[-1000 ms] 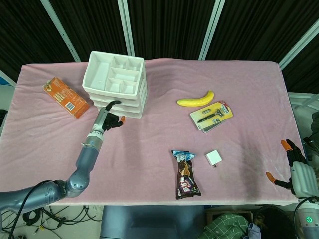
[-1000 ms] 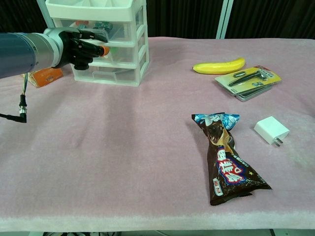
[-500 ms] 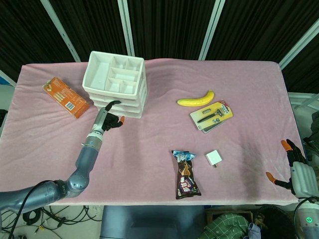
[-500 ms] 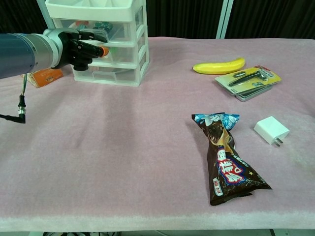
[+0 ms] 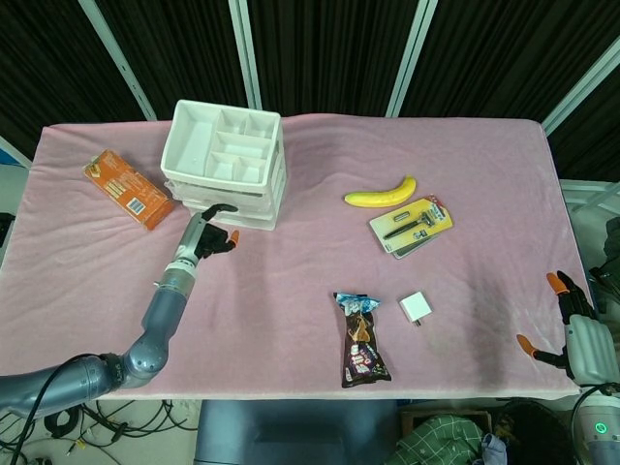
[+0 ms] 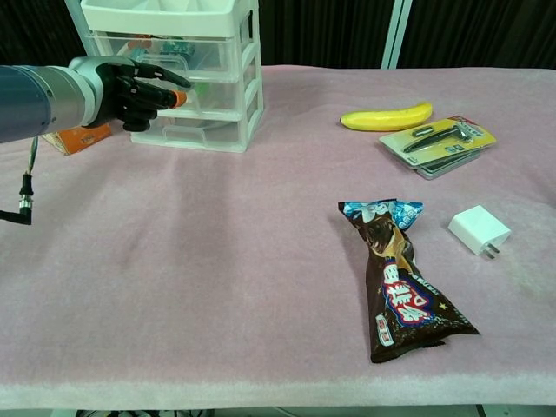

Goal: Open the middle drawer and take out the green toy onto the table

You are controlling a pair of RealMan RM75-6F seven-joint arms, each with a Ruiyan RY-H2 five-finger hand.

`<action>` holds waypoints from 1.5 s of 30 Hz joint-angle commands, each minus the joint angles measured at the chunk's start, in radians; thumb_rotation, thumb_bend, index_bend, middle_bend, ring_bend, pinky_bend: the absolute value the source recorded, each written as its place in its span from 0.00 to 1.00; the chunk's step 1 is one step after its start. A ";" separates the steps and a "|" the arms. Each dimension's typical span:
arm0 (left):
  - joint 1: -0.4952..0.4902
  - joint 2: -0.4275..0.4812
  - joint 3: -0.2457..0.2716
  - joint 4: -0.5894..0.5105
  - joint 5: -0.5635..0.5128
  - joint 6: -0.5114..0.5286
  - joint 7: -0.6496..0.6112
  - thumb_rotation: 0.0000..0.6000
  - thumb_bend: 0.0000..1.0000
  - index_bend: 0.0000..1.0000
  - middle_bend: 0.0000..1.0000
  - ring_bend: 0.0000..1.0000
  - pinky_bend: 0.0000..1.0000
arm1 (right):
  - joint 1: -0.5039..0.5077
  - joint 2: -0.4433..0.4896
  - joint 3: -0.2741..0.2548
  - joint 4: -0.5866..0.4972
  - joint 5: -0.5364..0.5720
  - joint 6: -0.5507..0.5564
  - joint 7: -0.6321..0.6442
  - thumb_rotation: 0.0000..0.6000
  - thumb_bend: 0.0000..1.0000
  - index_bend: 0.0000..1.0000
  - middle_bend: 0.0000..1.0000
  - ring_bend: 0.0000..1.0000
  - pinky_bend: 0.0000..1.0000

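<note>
A white three-drawer unit [image 5: 225, 160] [image 6: 217, 82] stands at the back left of the pink table. Its clear middle drawer is closed, and something green [image 6: 198, 85] shows faintly through its front. My left hand [image 5: 208, 234] [image 6: 135, 87] hovers just in front of that drawer, fingers stretched toward it and holding nothing. An orange fingertip [image 6: 178, 98] is close to the drawer front; I cannot tell whether it touches. My right hand [image 5: 573, 325] hangs off the table's near right edge with fingers spread and empty. It does not show in the chest view.
An orange box [image 5: 128, 188] [image 6: 78, 136] lies left of the drawers. A banana [image 5: 381, 193] [image 6: 387, 115] and a razor pack [image 5: 412, 225] [image 6: 439, 137] lie right of centre. A snack bag [image 5: 361, 341] [image 6: 398, 278] and a white charger [image 5: 416, 308] [image 6: 479, 230] sit near the front.
My left hand has drawn back a little from the drawer front, toward me and to the left. The top drawer has come out a little and the right hand has not moved.
</note>
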 commanded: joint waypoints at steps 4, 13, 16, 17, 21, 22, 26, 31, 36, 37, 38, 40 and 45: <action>0.023 0.023 0.006 -0.032 0.021 -0.001 -0.018 1.00 0.46 0.27 0.97 0.96 0.92 | 0.000 0.001 -0.001 -0.004 -0.002 0.000 -0.001 1.00 0.12 0.03 0.00 0.00 0.14; 0.060 0.066 0.025 -0.092 0.062 -0.001 -0.037 1.00 0.46 0.28 0.97 0.96 0.92 | -0.002 0.001 0.000 -0.006 0.000 0.004 -0.001 1.00 0.12 0.03 0.00 0.00 0.14; 0.087 0.097 0.062 -0.136 0.153 0.039 -0.011 1.00 0.46 0.27 0.97 0.96 0.92 | -0.002 0.001 0.000 -0.006 0.000 0.002 0.001 1.00 0.12 0.03 0.00 0.00 0.14; 0.096 0.111 0.085 -0.148 0.216 0.072 0.016 1.00 0.46 0.27 0.97 0.96 0.92 | -0.002 0.001 0.000 -0.006 0.000 0.002 0.001 1.00 0.12 0.03 0.00 0.00 0.14; 0.114 0.138 0.140 -0.162 0.381 0.165 0.092 1.00 0.46 0.25 0.98 0.96 0.92 | -0.002 0.001 -0.001 -0.007 -0.002 0.002 0.001 1.00 0.12 0.03 0.00 0.00 0.14; 0.114 0.144 0.150 -0.163 0.413 0.184 0.115 1.00 0.46 0.25 0.98 0.96 0.92 | -0.002 0.001 -0.001 -0.007 -0.003 0.002 0.001 1.00 0.12 0.03 0.00 0.00 0.14; 0.101 0.168 0.174 -0.162 0.517 0.254 0.229 1.00 0.45 0.23 0.99 0.96 0.92 | -0.001 0.001 -0.002 -0.009 -0.004 0.000 0.000 1.00 0.12 0.03 0.00 0.00 0.14; 0.067 0.177 0.160 -0.158 0.506 0.277 0.354 1.00 0.45 0.20 0.99 0.97 0.93 | -0.002 0.001 -0.001 -0.010 -0.003 0.002 0.003 1.00 0.12 0.03 0.00 0.00 0.14; 0.025 0.172 0.152 -0.145 0.436 0.274 0.494 1.00 0.45 0.20 0.99 0.97 0.93 | -0.002 0.002 0.000 -0.010 -0.001 0.000 0.006 1.00 0.12 0.03 0.00 0.00 0.14; 0.013 0.168 0.153 -0.137 0.415 0.272 0.531 1.00 0.45 0.20 0.99 0.97 0.93 | -0.002 0.002 0.000 -0.011 0.000 0.000 0.007 1.00 0.12 0.03 0.00 0.00 0.14; 0.008 0.165 0.153 -0.133 0.402 0.272 0.549 1.00 0.45 0.20 0.99 0.97 0.93 | -0.002 0.002 0.000 -0.011 0.000 0.000 0.007 1.00 0.12 0.03 0.00 0.00 0.14; -0.003 0.155 0.155 -0.123 0.376 0.272 0.580 1.00 0.45 0.20 1.00 0.97 0.93 | -0.002 0.002 0.001 -0.011 0.001 0.000 0.008 1.00 0.12 0.03 0.00 0.00 0.14; -0.012 0.139 0.161 -0.106 0.345 0.272 0.606 1.00 0.45 0.21 1.00 0.97 0.94 | -0.001 0.002 0.002 -0.010 0.003 -0.002 0.009 1.00 0.12 0.03 0.00 0.00 0.14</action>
